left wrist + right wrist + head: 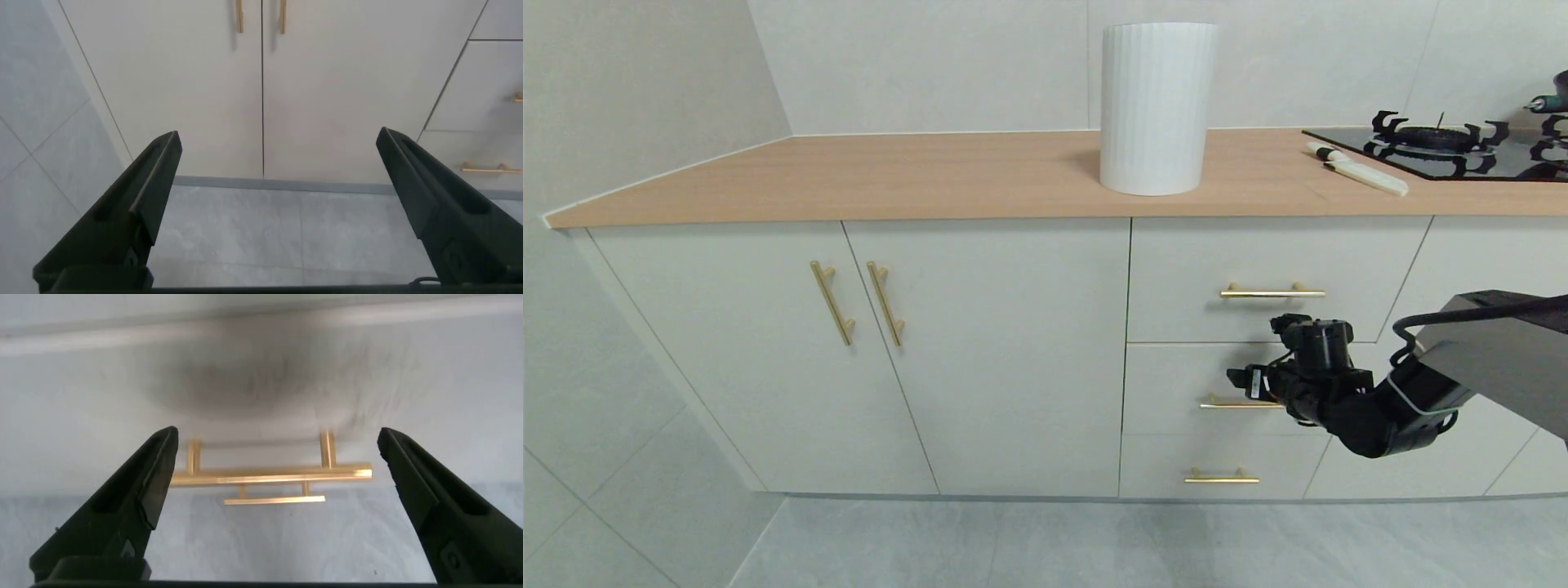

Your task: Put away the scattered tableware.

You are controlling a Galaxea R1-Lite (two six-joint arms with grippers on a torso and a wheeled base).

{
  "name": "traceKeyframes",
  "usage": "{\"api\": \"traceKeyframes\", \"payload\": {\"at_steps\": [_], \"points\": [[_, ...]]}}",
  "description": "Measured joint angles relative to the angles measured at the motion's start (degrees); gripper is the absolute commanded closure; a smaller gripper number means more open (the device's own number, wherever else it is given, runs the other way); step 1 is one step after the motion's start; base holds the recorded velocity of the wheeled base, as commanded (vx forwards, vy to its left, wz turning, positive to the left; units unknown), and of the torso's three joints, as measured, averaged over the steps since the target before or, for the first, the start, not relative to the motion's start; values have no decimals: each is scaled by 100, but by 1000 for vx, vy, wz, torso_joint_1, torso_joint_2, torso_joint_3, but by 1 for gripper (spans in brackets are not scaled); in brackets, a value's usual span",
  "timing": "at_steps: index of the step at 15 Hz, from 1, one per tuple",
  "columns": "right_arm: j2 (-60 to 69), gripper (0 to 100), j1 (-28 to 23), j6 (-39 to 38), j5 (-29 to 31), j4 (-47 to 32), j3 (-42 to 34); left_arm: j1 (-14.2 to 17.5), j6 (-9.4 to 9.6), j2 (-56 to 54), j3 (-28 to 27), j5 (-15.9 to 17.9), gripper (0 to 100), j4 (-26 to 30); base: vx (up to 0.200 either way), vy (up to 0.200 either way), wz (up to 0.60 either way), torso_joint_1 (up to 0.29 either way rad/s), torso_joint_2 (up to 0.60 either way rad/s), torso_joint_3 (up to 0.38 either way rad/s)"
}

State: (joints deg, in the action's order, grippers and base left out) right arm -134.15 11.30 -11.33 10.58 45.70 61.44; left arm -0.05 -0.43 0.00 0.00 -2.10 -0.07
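Right gripper (1267, 353) is hovering low before the middle drawer's brass handle (270, 474), jaws standing wide apart, handle just beyond the gap. Left gripper (278, 143) is facing the cupboard doors (261, 73), jaws also apart. Pale knife (1357, 169) is lying on the table (931, 175), far right beside the hob (1445, 151), well apart from both jaws.

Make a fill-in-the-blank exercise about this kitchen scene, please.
1. The right gripper faces the handle of the ____ drawer.
2. The ribbed container on the countertop is ____ in colour.
3. The left gripper, like the right one, is ____.
Missing words: middle; white; open.
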Motion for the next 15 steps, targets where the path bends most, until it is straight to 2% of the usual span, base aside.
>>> {"api": "traceKeyframes", "payload": {"at_steps": [4,10,12,15], "points": [[-218,0,0,-28,277,345,241,-6,0,0,0,0,0,0,0,0,0,0,0,0],[-351,0,2,-30,327,562,328,-6,0,0,0,0,0,0,0,0,0,0,0,0],[-157,0,-11,-44,389,652,118,-2,0,0,0,0,0,0,0,0,0,0,0,0],[716,0,11,-55,496,633,-686,-2,0,0,0,0,0,0,0,0,0,0,0,0]]}}
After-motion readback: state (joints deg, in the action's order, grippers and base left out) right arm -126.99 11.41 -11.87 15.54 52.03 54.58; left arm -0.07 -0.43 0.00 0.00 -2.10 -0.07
